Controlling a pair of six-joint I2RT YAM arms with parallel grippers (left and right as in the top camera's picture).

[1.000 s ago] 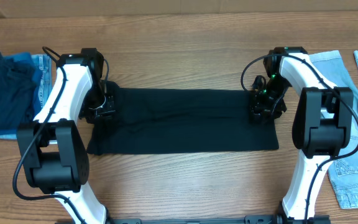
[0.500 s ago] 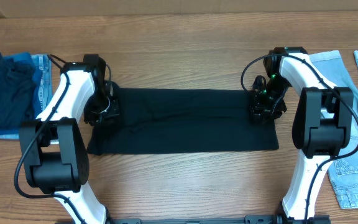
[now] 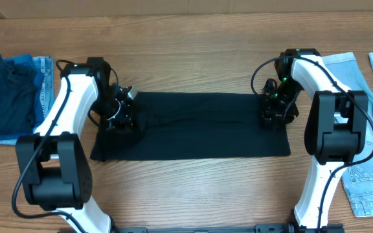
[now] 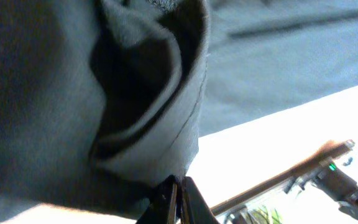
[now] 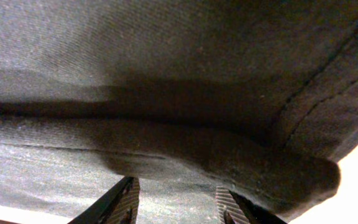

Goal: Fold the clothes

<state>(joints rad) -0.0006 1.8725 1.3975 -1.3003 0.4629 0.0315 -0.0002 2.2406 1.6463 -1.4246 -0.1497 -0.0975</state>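
Observation:
A black garment (image 3: 193, 126) lies flat across the middle of the table. My left gripper (image 3: 123, 115) is at its far-left corner, shut on the cloth; in the left wrist view the pinched fold (image 4: 148, 112) hangs above the closed fingertips (image 4: 178, 200). My right gripper (image 3: 274, 110) is over the garment's far-right corner. In the right wrist view its fingers (image 5: 179, 200) are spread apart with a raised fold of black cloth (image 5: 229, 155) just beyond them.
A dark blue garment (image 3: 5, 90) lies on light denim (image 3: 44, 84) at the left edge. Light blue jeans (image 3: 368, 168) lie at the right edge. Both arm bases stand at the table's near edge.
My left gripper has moved right, carrying the garment's far-left corner inward over the cloth. The right arm has not moved.

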